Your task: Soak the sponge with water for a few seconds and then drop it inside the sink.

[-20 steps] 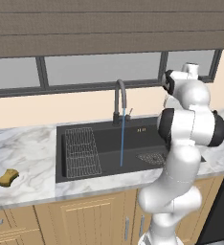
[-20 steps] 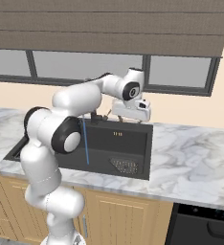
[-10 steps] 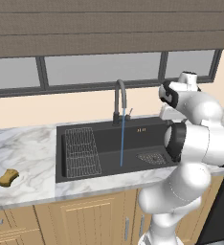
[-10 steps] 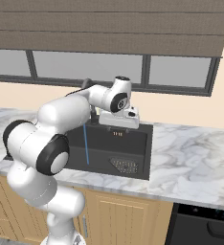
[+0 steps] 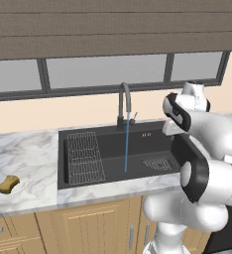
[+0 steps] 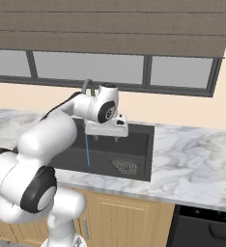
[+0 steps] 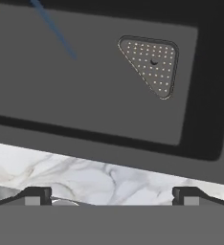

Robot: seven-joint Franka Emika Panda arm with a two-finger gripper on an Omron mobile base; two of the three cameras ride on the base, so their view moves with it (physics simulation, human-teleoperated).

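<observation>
From the left base view I see the sponge (image 5: 8,184) lying on the marble counter (image 5: 29,163), well to the left of the sink (image 5: 119,174) and apart from it; nothing touches it. The faucet (image 5: 124,105) stands at the back rim of the basin, and the water (image 5: 126,145) drops from its spout as a thin straight blue line onto the basin floor. A wire rack (image 5: 85,158) sits in the left part of the basin; the perforated drain strainer (image 5: 157,163) lies on the floor toward the right, with the stream landing between the two. In the right base view I find the gripper (image 6: 106,139) hanging above the sink's back portion, just right of the water line, with its two short dark fingers pointing down and set wide apart, nothing between them. In the hand view the two fingertips (image 7: 33,195) rise at the lower corners, far apart, again with nothing held; beyond them I see a strip of marble, then the dark basin floor with the triangular strainer at upper right and the blue stream slanting across the upper left. I read the claw as spread wide and empty. Above the counter, a window (image 5: 105,69) with a lowered slatted blind (image 5: 108,27) backs the wall.
</observation>
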